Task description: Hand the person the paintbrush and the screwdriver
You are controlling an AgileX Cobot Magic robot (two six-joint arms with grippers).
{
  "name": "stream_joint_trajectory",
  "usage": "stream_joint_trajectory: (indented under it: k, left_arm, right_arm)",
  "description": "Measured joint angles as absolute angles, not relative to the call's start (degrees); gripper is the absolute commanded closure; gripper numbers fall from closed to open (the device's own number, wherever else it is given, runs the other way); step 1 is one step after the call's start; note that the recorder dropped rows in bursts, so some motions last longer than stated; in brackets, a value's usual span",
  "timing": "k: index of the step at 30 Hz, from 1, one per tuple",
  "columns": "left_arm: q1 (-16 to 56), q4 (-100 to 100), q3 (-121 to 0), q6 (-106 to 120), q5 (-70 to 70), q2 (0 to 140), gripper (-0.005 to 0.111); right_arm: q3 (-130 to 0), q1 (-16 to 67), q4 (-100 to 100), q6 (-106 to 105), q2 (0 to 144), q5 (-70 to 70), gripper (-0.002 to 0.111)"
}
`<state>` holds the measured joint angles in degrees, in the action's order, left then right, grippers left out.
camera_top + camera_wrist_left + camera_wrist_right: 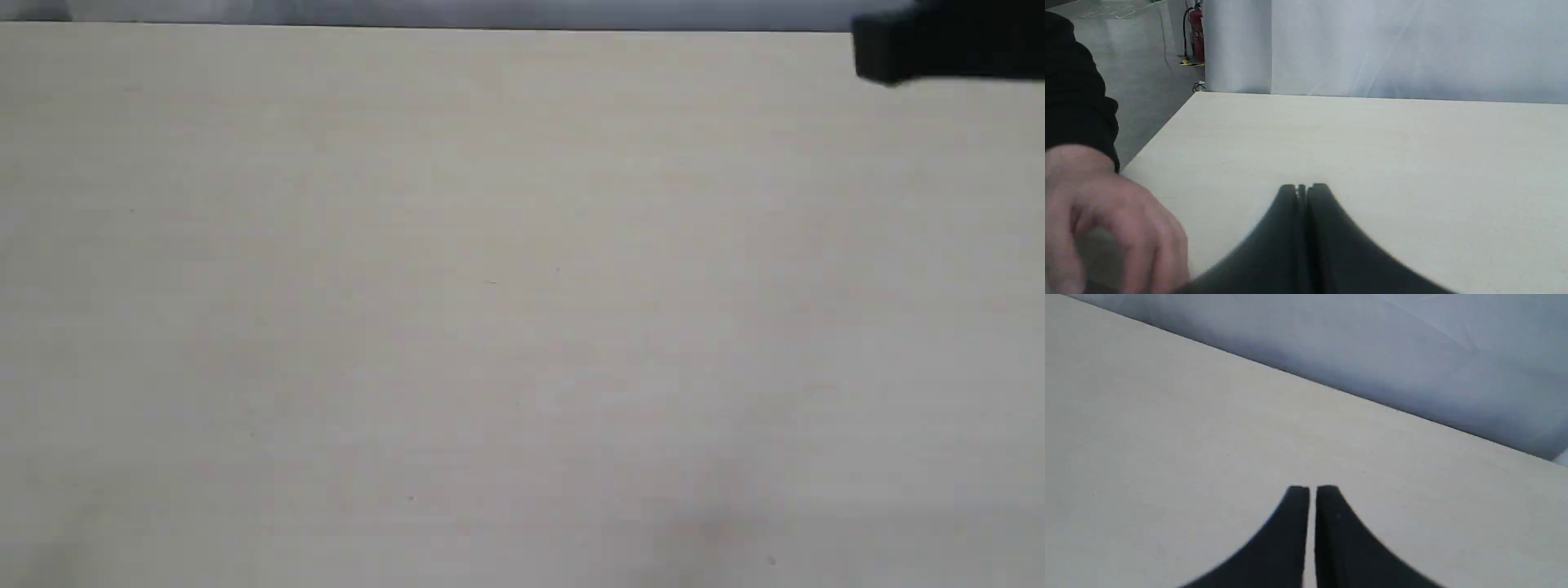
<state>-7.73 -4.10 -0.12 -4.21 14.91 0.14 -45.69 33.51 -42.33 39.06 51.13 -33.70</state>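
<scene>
Neither the paintbrush nor the screwdriver shows in any view. The person's hand (1106,220), bare, blurred and with a black sleeve cuff (1073,94), hovers over the table's edge beside my left gripper (1302,188). That gripper is shut, its black fingers pressed together with nothing between them. My right gripper (1312,490) hangs over bare tabletop, its fingers shut to a thin slit and holding nothing. Part of one gripper appears in the exterior view.
The pale wooden table (490,286) fills the exterior view. A dark blurred shape (947,41) juts in at its far right corner. A white curtain (1392,45) hangs behind the table, and a red fire extinguisher (1197,32) stands on the floor beyond.
</scene>
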Motion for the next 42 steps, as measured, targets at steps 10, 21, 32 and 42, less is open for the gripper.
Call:
stream_joint_trajectory:
  k: [10, 21, 32, 42]
  left_arm:
    - [-7.73, -4.10, -0.12, -4.21, 14.91, 0.14, 0.107]
    - [-7.73, -4.10, -0.12, -4.21, 14.91, 0.14, 0.107]
    - [-7.73, -4.10, -0.12, -4.21, 14.91, 0.14, 0.107]
    - [-7.73, -4.10, -0.12, -4.21, 14.91, 0.14, 0.107]
  right_arm:
    - [-32.48, 33.51, -43.09, 47.23, 39.42, -28.22, 0.104]
    - [-31.58, 33.51, -32.44, 47.60, 38.18, -31.35, 0.104]
    - [-30.55, 33.51, -33.31, 48.70, 38.18, -32.24, 0.104]
    - [-30.55, 33.51, -33.31, 48.70, 38.18, -32.34, 0.104]
